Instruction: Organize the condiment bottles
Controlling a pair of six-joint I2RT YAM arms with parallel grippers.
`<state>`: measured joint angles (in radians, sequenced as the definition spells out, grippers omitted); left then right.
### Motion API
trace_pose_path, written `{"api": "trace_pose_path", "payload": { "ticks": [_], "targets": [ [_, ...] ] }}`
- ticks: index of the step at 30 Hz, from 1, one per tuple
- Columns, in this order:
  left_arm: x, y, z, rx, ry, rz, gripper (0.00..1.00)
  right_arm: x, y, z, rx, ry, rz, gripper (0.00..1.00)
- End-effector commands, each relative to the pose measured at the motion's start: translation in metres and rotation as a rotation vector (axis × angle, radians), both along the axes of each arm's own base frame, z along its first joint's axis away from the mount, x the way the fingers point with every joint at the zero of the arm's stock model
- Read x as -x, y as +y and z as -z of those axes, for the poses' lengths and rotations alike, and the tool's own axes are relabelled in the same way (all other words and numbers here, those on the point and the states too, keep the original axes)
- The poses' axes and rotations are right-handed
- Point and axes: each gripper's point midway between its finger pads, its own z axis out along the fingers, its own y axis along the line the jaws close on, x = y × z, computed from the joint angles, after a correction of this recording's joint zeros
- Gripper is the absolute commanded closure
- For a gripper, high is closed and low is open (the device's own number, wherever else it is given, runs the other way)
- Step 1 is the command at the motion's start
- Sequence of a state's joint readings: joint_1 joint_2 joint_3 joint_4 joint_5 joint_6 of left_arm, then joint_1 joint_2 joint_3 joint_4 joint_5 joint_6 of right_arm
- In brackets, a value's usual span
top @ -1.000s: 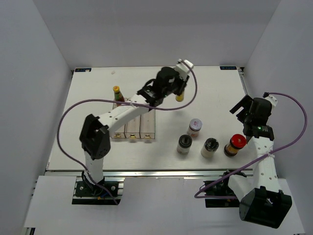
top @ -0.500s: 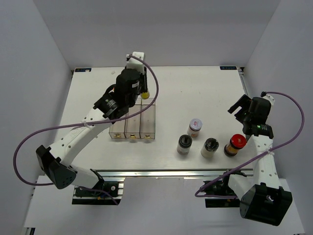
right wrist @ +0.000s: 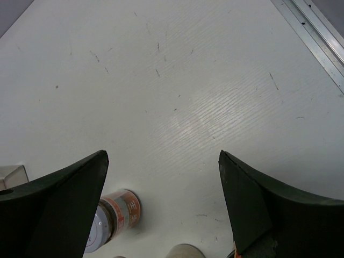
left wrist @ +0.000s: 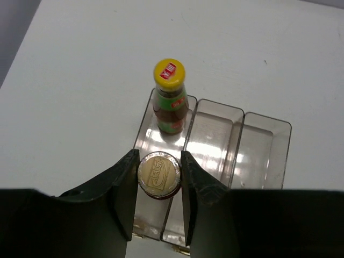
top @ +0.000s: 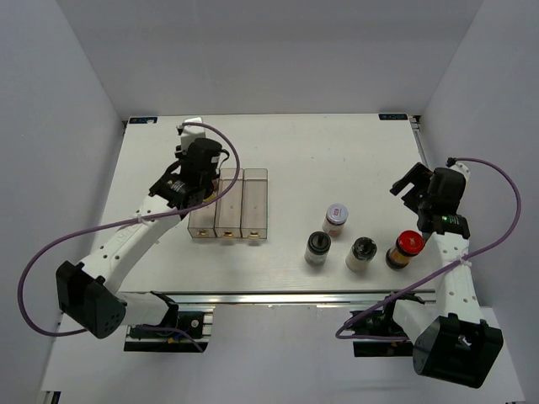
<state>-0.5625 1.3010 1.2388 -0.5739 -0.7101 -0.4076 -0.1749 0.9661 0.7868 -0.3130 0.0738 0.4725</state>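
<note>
Fingers [left wrist: 124,193] of L gripper [left wrist: 157,161] clamp tiny bottle [left wrist: 158,176] w/ round gold embossed cap; R gripper [right wrist: 162,158] spread wide, empty.

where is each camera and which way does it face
top external: above, behind the bases, facing down at the table; left arm, right arm show.
left wrist: on its arm, facing down past the left end effector, shut on the tiny gold-capped bottle, at the tray.
right wrist: likewise, facing down through the open right end effector at table and white jar.
shared: top external also sees tray and white jar.
</note>
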Motion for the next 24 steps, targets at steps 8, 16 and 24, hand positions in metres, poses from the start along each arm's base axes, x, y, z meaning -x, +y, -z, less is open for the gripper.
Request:
{"api": "trace_pose_path", "payload": {
  "ticks": [8, 16, 24],
  "targets": [
    [-0.028, 0.032, -0.002, 0.09, -0.154, -0.084, 1.0, -0.005, -0.001, 0.0, -0.005, -0.021, 0.003, 0.12],
    [-0.037, 0.027, 0.02, 0.108, -0.125, -0.044, 1.0, -0.006, -0.001, 0.003, -0.006, -0.015, 0.006, 0.11],
    [-0.039, 0.029, 0.053, 0.067, -0.041, -0.069, 1.0, -0.006, -0.001, 0.008, -0.013, 0.001, 0.007, 0.11]
  ]
}}
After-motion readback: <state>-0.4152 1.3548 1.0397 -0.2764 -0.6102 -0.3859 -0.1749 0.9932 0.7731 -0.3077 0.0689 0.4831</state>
